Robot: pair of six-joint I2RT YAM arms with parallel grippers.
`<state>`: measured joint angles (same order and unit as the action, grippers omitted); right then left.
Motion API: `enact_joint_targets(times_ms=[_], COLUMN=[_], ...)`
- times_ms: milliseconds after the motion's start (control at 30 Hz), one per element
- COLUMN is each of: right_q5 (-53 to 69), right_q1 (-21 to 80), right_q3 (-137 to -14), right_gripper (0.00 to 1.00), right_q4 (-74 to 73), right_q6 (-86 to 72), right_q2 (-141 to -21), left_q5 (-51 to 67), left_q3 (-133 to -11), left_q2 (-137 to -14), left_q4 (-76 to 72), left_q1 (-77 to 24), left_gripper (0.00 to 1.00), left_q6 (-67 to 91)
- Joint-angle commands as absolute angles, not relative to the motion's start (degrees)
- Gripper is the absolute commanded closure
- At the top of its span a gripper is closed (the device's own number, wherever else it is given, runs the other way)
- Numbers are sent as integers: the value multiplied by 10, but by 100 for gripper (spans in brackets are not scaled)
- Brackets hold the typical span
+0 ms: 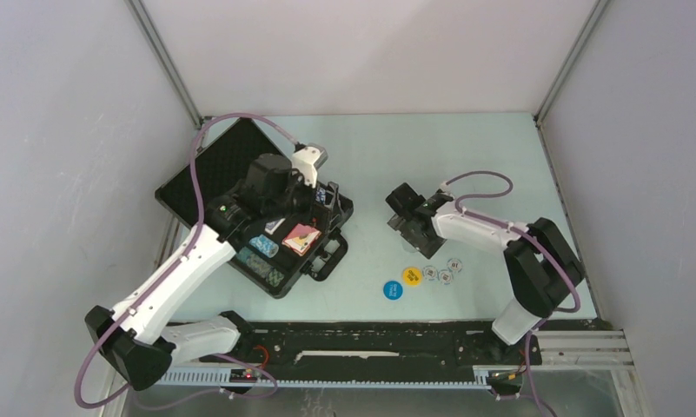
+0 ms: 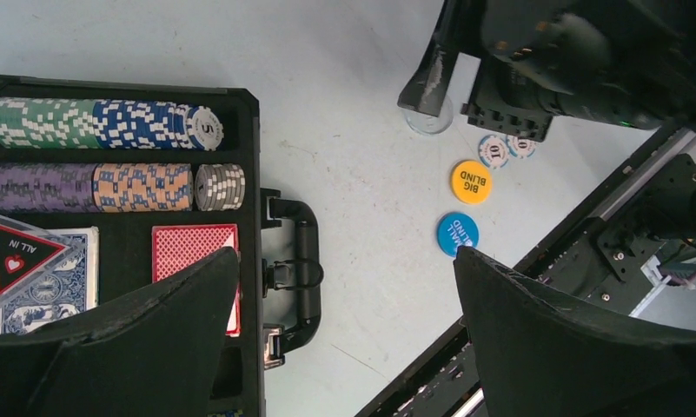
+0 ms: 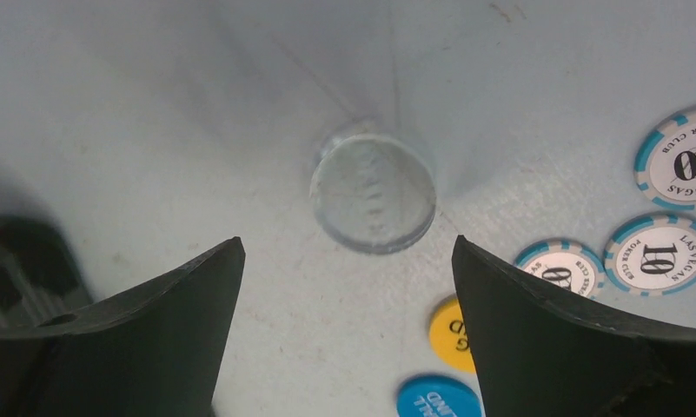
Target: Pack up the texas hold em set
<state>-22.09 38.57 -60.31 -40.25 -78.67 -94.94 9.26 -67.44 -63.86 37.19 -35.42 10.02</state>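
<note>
The table (image 1: pixel 466 156) was shut in by plain walls (image 1: pixel 57 174) on the left, back and right, and a black rail (image 1: pixel 370 334) ran along its near edge. The open case (image 1: pixel 279 282) sat at the left side, its foam-lined lid (image 1: pixel 209 169) lying back toward the left rear corner, close to the wall. The back middle and right of the table gave the widest room.

The left gripper (image 2: pixel 344 256) hung over the case's handle (image 2: pixel 302 261) side, fingers apart and holding nothing. The right gripper (image 3: pixel 348 243) was low over the table, also spread, with a clear disc (image 3: pixel 373 193) lying flat just ahead of the gap between its fingers, untouched.

Inside the case, a row of green and blue chips (image 2: pixel 101 123) lay on edge above a row of purple, orange and grey chips (image 2: pixel 109 187). Below them were a blue deck (image 2: pixel 53 291) with a triangular "ALL IN" marker (image 2: pixel 18 256) resting on it, and a red deck (image 2: pixel 192 248) beside it.

Three loose white chips (image 3: pixel 661 254) with light-blue rims, marked 10, lay close together on the table right of the case. Near them were a yellow disc (image 2: pixel 471 182) reading "BIG BLIND" and a blue disc (image 2: pixel 457 233), nearest the rail.
</note>
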Motion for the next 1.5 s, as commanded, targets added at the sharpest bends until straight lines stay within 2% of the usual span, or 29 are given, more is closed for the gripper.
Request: enact_joint_targets(times_ms=[0,167,300,467,700,833,967,1133,1300,1467], right_q5=[-271,-277,-217,-232,-147,-36,-12,-18,-25,-86], right_q1=[410,389,305,230,100,24,5,-13,-21,-30], right_q3=[-621,-598,-528,-451,-372,-341,-313,-285,-278,-275], right_gripper=[0,0,0,0,0,1,1,2,2,0], right_q4=[-399,-376,-330,-302,-249,-210,-202,-194,-197,-224], right_q6=[-710,-537,-399,-295,-280,-293,-306,-318,-321,-339], right_q2=[-876,-769,-641,-498,-429,-412,-393,-350,-320,-295], left_q5=[68,79,60,24,2,2,-44,-73,-74,-70], left_q3=[-651,-635,-640,-676,-769,-881,-968,-1087,-1095,-1097], left_q2=[-639,-658,-699,-793,-977,-1097,-1171,-1263,-1289,-1311], left_q4=[339,314,313,312,246,275,312,407,413,414], left_q1=[-352,-353,-372,-418,-475,-498,-526,-549,-570,-576], left_gripper=[0,0,0,0,0,2,2,2,0,4], left_q6=[91,96,120,165,226,232,222,193,184,184])
